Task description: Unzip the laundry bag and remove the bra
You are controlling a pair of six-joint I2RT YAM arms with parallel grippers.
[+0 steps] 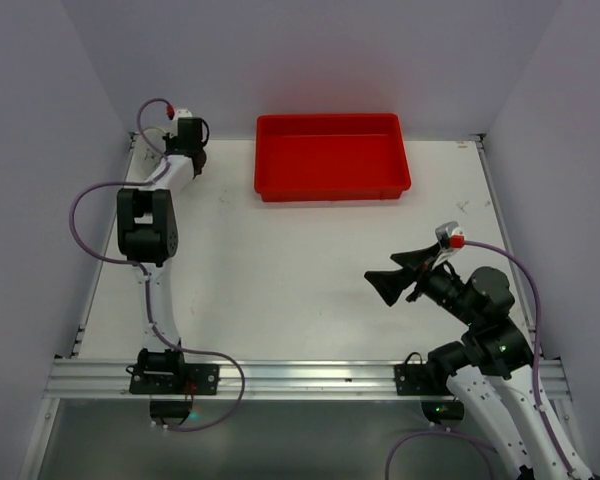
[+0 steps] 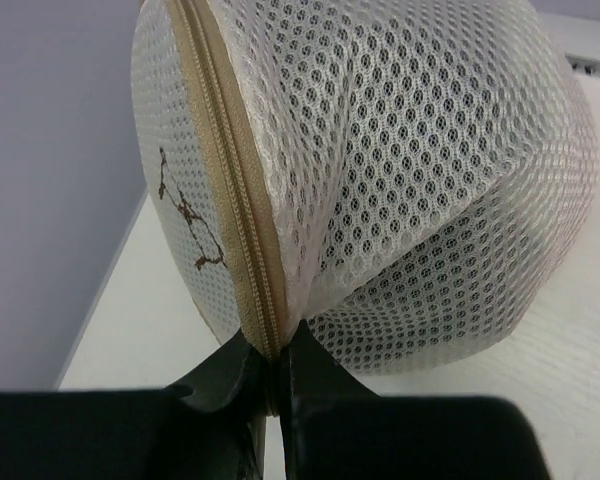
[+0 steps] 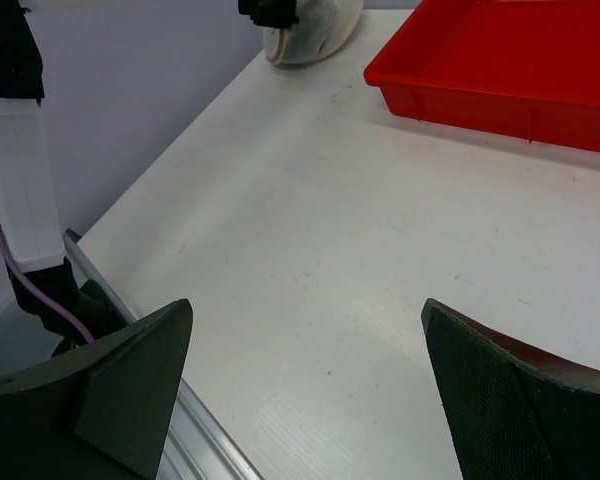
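The laundry bag (image 2: 400, 180) is a whitish mesh dome with a beige zipper (image 2: 230, 170) and a small dark icon (image 2: 185, 215). It stands on edge at the table's far left corner. It shows small in the right wrist view (image 3: 315, 30) and is mostly hidden behind the left arm in the top view (image 1: 152, 142). My left gripper (image 2: 270, 350) is shut on the bag's zipper seam at its lower edge. My right gripper (image 1: 385, 272) is open and empty above the table's right side, far from the bag. The bra is hidden.
A red rectangular tray (image 1: 330, 185) stands at the back middle and shows in the right wrist view (image 3: 500, 60). Walls close in the table on the left, back and right. An aluminium rail (image 1: 300, 380) runs along the near edge.
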